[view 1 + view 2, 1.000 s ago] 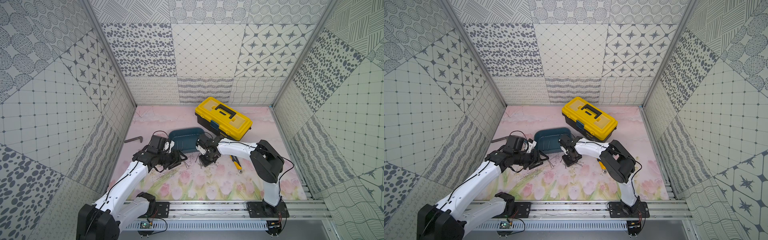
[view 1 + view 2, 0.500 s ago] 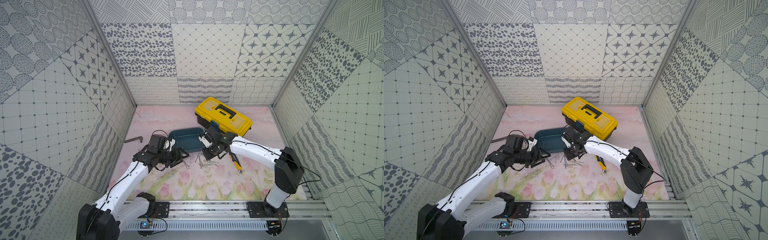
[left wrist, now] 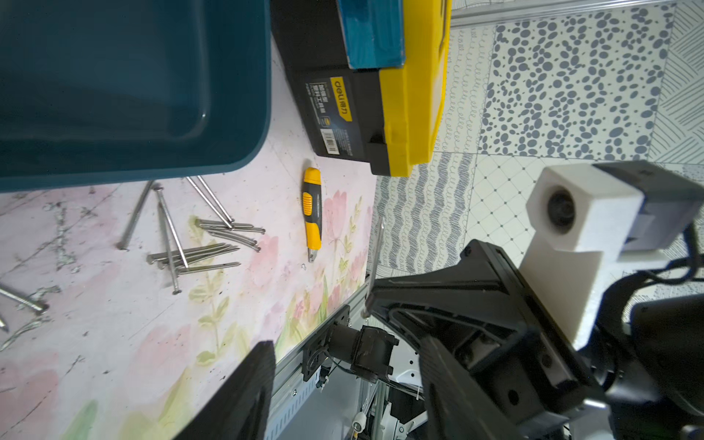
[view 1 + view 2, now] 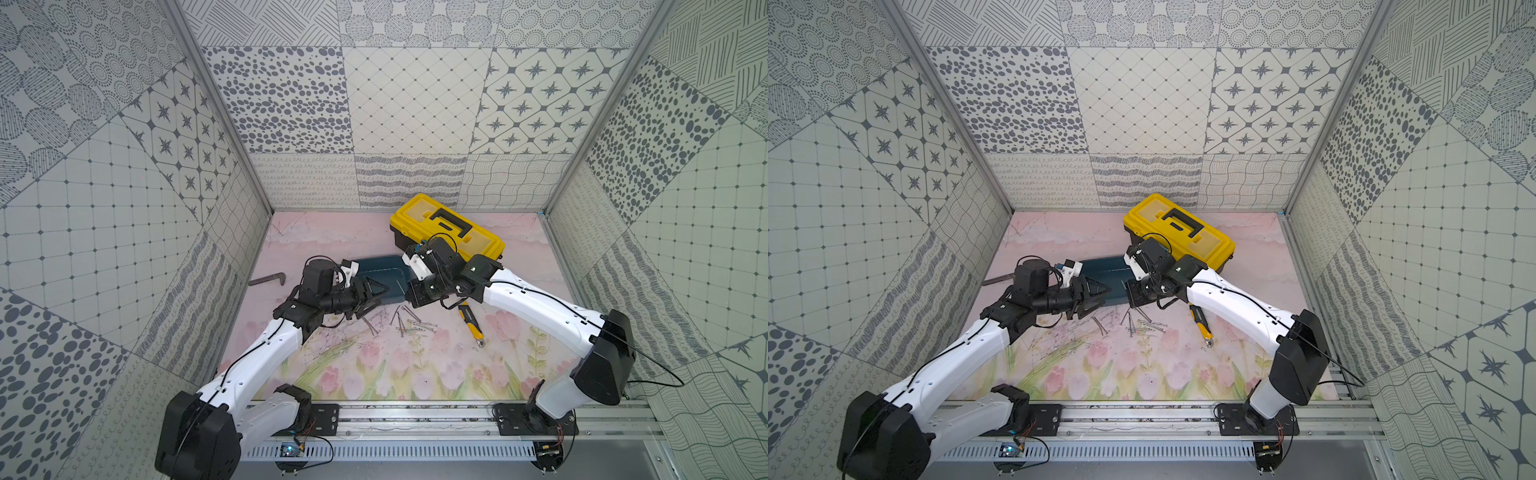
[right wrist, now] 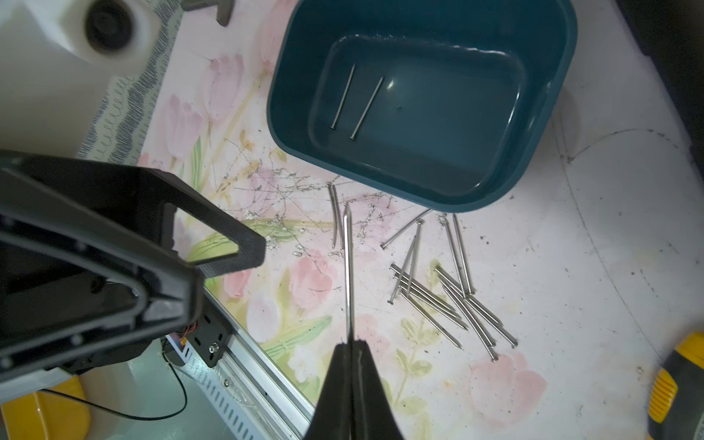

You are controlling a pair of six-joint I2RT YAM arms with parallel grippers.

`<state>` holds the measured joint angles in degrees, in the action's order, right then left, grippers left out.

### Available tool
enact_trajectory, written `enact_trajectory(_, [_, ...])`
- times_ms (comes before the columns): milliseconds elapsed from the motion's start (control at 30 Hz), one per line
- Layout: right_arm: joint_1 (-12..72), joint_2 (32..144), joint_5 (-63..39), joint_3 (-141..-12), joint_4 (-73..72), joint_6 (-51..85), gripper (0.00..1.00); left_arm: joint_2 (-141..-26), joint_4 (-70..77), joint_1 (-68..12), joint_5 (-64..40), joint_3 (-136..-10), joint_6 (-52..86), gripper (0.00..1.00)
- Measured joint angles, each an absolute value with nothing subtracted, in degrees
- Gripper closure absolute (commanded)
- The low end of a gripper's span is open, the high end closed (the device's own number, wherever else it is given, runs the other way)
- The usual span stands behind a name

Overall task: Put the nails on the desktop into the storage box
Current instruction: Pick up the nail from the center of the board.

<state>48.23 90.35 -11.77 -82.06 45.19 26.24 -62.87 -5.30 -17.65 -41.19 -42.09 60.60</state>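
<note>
The teal storage box (image 4: 384, 272) (image 4: 1104, 266) sits mid-desktop with two nails (image 5: 356, 103) lying inside. Several loose nails (image 4: 411, 326) (image 4: 1144, 326) (image 3: 198, 244) (image 5: 449, 293) lie on the tulip-printed desktop (image 4: 415, 374) just in front of it. My right gripper (image 5: 350, 343) is shut on one nail (image 5: 348, 266) (image 3: 377, 259), which it holds in the air near the box's front rim (image 5: 419, 202). My left gripper (image 4: 374, 293) (image 3: 350, 396) hovers open and empty over the box's front left corner, its tips facing the right gripper (image 4: 1127, 293).
A yellow-lidded black toolbox (image 4: 449, 228) stands behind and right of the box. A yellow-and-black utility knife (image 4: 471, 322) lies right of the nail pile. A dark L-shaped bar (image 4: 268, 279) rests by the left wall. The metal rail (image 4: 415, 419) runs along the front edge.
My right gripper lifted off the nail pile with one nail and moved back toward the box, its elbow swinging out right. The left jaws opened slightly; that arm rose a little and turned.
</note>
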Motion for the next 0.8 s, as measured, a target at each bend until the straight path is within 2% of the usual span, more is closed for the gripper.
enact_trajectory(533, [48.23,90.35,-17.98,-84.86,44.23,31.44,1.00,-65.28,-0.62,-20.10,-39.68,-45.67,63.29,0.47])
enact_trajectory(700, [48.23,90.35,-19.22,-84.95,43.64,32.38,1.00,-66.35,-0.67,-20.21,-38.61,-46.72,63.18,0.52])
enact_trajectory(800, [48.23,90.35,-19.53,-85.27,43.44,32.62,1.00,-67.26,-0.67,-20.21,-38.30,-47.24,63.13,0.58])
